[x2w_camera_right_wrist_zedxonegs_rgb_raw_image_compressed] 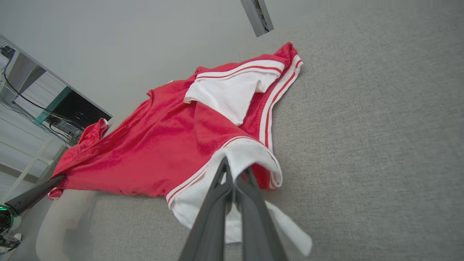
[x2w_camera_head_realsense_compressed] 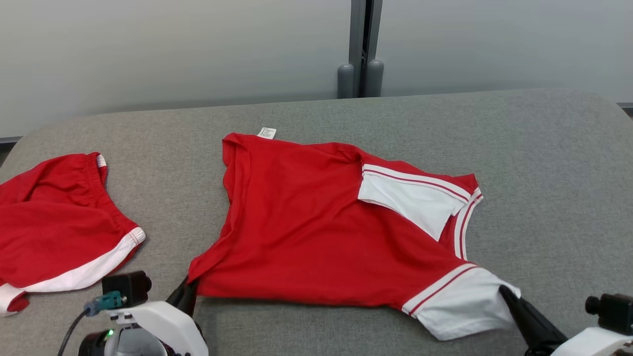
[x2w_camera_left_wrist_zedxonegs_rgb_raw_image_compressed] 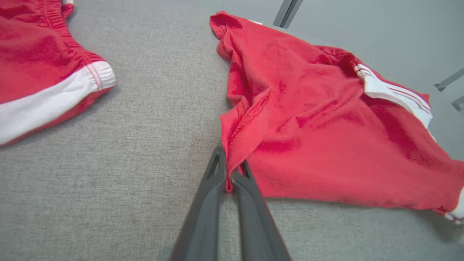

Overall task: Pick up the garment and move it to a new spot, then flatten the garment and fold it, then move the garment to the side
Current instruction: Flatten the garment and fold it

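The garment is a red shirt with white, red-striped sleeves, spread on the grey table. My left gripper is shut on its near-left hem corner; the left wrist view shows red cloth pinched between the dark fingers. Over at the garment's near-right white sleeve, my right gripper is shut on it. In the right wrist view the white sleeve cloth sits clamped between the fingers, and the left gripper's finger reaches the hem at far left.
A second red piece with white trim lies at the table's left, also seen in the left wrist view. A grey post stands behind the table's far edge. Bare grey cloth stretches to the right.
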Robot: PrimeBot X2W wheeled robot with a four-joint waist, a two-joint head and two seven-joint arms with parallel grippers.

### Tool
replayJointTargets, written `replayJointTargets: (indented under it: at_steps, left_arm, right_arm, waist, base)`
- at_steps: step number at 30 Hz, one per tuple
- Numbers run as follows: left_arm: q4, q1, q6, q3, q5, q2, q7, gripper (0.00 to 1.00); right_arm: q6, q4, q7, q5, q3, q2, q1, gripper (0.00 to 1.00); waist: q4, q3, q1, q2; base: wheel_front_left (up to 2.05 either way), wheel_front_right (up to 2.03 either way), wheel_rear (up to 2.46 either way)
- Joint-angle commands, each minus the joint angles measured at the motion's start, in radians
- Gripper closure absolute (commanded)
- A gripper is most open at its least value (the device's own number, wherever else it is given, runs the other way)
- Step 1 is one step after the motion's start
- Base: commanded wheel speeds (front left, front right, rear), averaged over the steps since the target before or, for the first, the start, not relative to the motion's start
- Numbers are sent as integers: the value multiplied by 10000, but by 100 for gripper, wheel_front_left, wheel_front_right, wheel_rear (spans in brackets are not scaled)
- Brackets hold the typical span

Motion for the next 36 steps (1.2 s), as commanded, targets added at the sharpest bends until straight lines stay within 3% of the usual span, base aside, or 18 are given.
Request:
replayJointTargets:
  at_steps: [1, 8, 13, 19, 25, 26, 27, 36]
  left_arm:
    - [-358, -176, -36, 88, -44, 134, 88, 100]
    - [-1381, -1461, -152, 165, 140, 565, 553, 100]
    - [-1180, -3382, -489, 336, 85, 859, 1003, 100]
    - [210, -6306, -1112, 542, -158, 1016, 1509, 100]
    - [1928, -9657, -1720, 177, 437, 1087, 1613, 100]
    - [1928, -9657, -1720, 177, 437, 1087, 1613, 100]
    - [2552, -10829, -1941, 68, 677, 1088, 1379, 100]
    - [5247, -14572, -2301, -39, 927, 695, 706, 100]
  right_arm:
    - [1, -231, -128, 231, -77, -130, -75, 100]
    - [1, -754, -41, 773, 46, -553, -1403, 100]
    - [1, -678, 56, 1116, 221, -748, -3317, 100]
    - [1, -65, 403, 1949, 520, -954, -6473, 100]
    - [1, 1160, 190, 2457, 672, -1176, -9972, 100]
    - [1, 1160, 190, 2457, 672, -1176, -9972, 100]
    - [1, 1665, 92, 2460, 727, -1207, -11077, 100]
    - [1, 3388, -463, 2201, 1294, -1413, -14794, 100]
  waist:
    - [21, -12, 0, 0]
    - [-98, 431, 0, 0]
    - [-211, 1185, 0, 0]
    - [-315, 2376, 0, 0]
    - [-248, 3518, 0, 0]
    - [-248, 3518, 0, 0]
    - [-218, 3841, 0, 0]
    - [-99, 4827, 0, 0]
  base:
    - [0, 0, 0]
    - [0, 0, 0]
    - [0, 0, 0]
    - [0, 0, 0]
    - [0, 0, 0]
    - [0, 0, 0]
    - [0, 0, 0]
    - [0, 0, 0]
